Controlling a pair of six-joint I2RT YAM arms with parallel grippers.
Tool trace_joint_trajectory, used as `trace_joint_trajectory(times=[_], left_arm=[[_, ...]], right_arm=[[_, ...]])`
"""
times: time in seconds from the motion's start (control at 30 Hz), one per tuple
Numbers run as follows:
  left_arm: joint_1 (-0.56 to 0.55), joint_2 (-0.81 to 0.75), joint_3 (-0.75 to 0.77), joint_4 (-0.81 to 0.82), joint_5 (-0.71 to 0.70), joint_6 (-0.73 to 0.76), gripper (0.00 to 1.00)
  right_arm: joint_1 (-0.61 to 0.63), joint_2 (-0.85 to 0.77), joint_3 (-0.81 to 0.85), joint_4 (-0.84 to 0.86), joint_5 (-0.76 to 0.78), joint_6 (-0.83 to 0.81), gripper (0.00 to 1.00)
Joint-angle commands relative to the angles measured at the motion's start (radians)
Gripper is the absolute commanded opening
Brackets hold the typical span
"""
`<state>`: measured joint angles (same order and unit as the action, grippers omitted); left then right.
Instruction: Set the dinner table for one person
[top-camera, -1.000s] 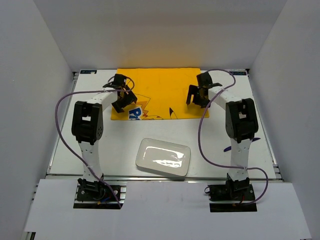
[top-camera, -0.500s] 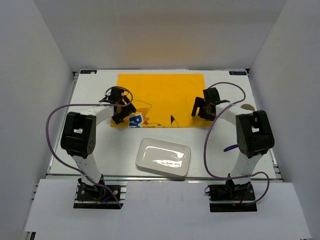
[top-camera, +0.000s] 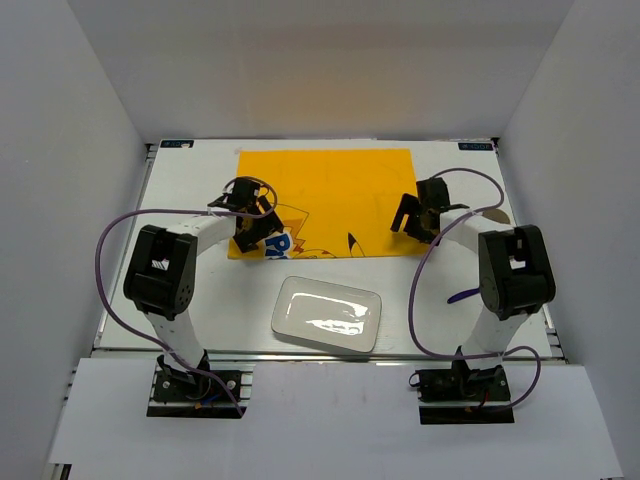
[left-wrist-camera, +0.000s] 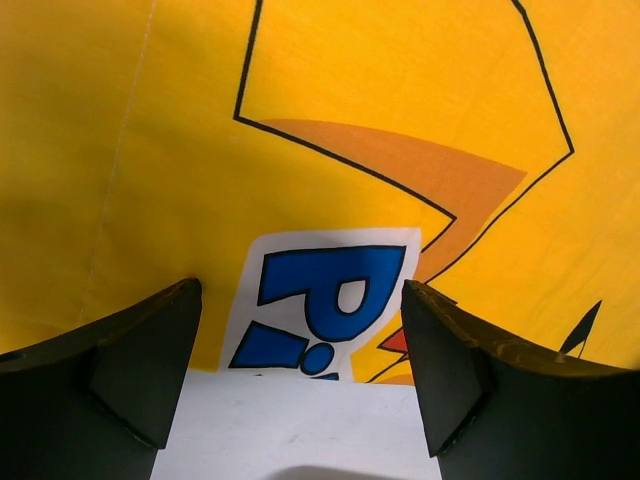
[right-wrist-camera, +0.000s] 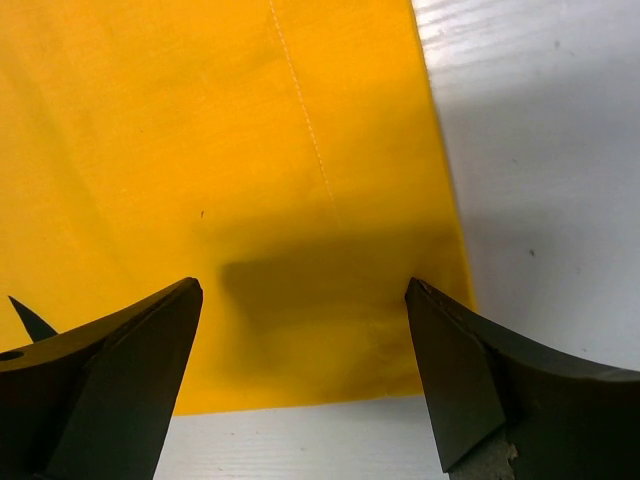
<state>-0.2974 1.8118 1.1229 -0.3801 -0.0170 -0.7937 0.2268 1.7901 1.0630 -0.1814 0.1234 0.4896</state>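
**Top external view:** fixed, high behind the arm bases (top-camera: 195, 385), looking down on the whole dinner table (top-camera: 185, 185).
**Wrist views:** close, facing downward. The left shows the near-left edge of the yellow cartoon-printed mat (left-wrist-camera: 400, 80), the right its near-right corner. Both patches appear in the top view.

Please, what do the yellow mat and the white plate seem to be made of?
Yellow mat: probably woven cloth with a matte finish; a fine weave and a stitched seam line show close up.
White plate: probably glazed ceramic, though it could be melamine; the surface is glossy with bright light reflections.
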Motion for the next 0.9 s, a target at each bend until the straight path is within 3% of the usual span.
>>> trace_joint_trajectory(times=[0.0, 0.3, 0.43, 0.87], left_arm=[[-0.014, 0.034, -0.014, -0.077, 0.034, -0.021, 0.91], [-0.014, -0.014, -0.018, -0.097, -0.005, -0.030, 0.92], [-0.014, -0.032, -0.011, -0.106, -0.006, -0.030, 0.98], [-0.014, -0.049, 0.047, -0.149, -0.043, -0.021, 0.98]], right_arm=[[-0.032, -0.012, -0.090, -0.069, 0.001, 0.026, 0.89], [-0.047, -0.029, -0.136, -0.049, -0.022, 0.040, 0.89], [-0.052, -0.020, -0.135, -0.046, -0.025, 0.038, 0.89], [-0.066, -0.075, -0.130, -0.067, -0.028, 0.060, 0.89]])
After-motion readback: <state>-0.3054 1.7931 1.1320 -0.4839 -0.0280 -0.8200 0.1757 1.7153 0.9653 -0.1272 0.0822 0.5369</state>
